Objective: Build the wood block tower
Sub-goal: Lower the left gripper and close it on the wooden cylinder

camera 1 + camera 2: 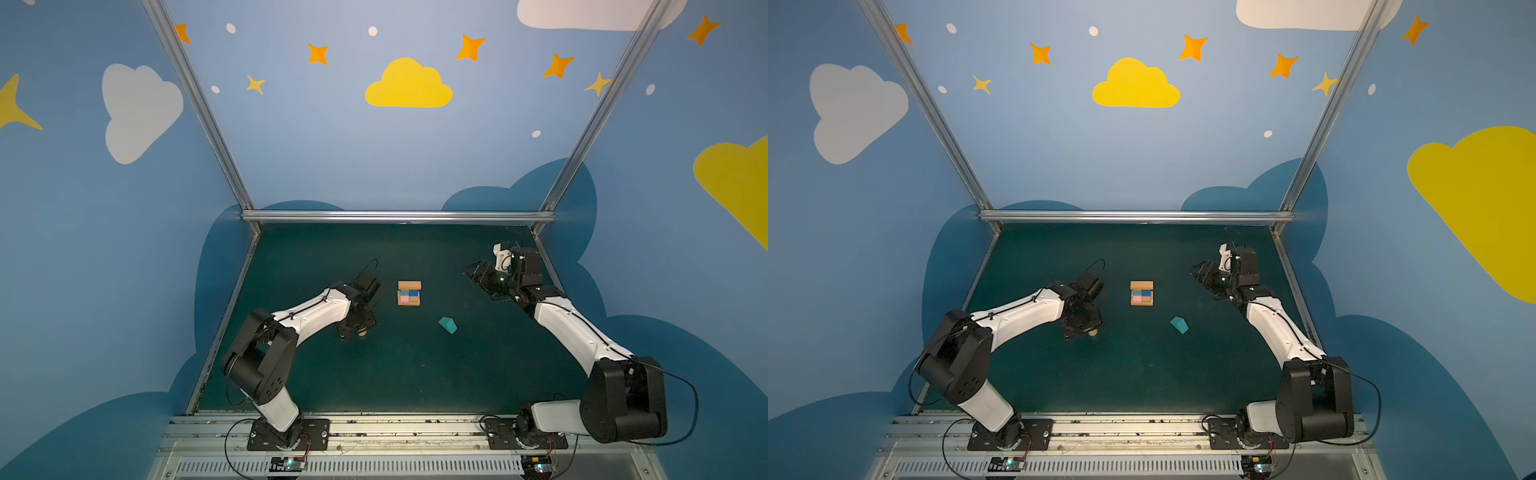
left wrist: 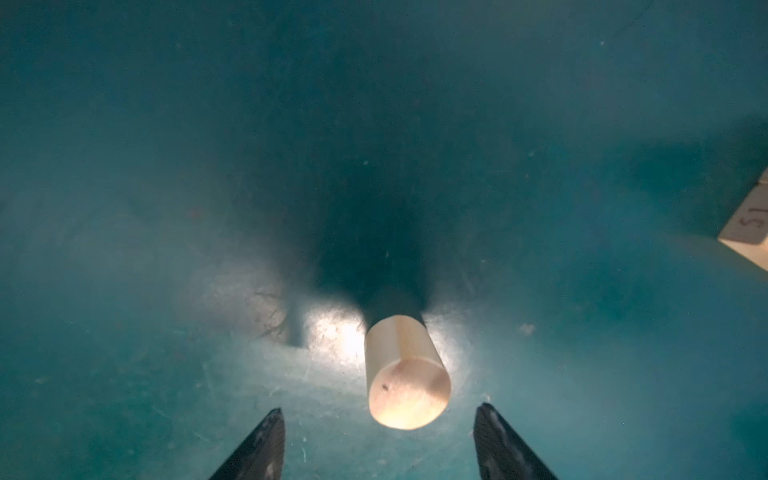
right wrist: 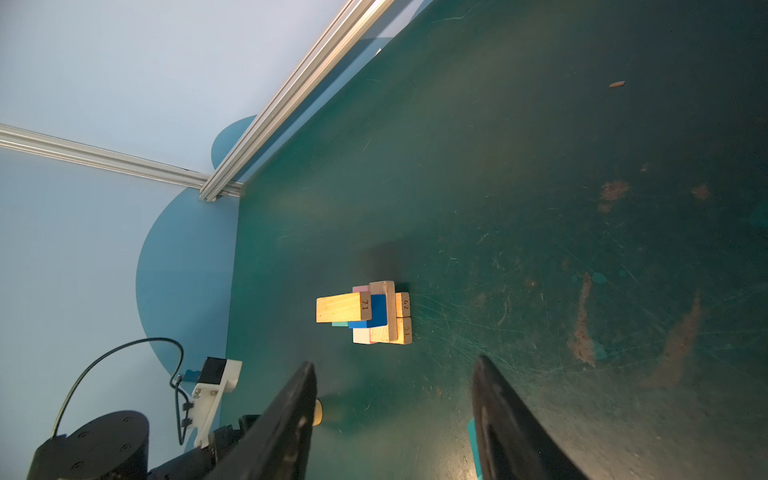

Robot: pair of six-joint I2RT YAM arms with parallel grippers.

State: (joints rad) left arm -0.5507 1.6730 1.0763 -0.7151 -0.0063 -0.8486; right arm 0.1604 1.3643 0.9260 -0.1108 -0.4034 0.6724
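Green desk (image 1: pixel 374 374), wood block tower (image 1: pixel 409 293) sitting there half-built.
Left gripper (image 2: pixel 380 409) jaws are hanging released around the tan cylinder (image 2: pixel 405 374), right gripper (image 3: pixel 395 360) also released; an off-center pinch is risking squirting it away.

Both top views look down from high above the front edge of the bench (image 1: pixel 415 374) toward its back edge, covering the whole surface. The left wrist camera faces down, close over the tan cylinder (image 2: pixel 405 374); the right wrist camera looks from farther off across the bench at the wood block tower (image 3: pixel 374 316), shared with both top views
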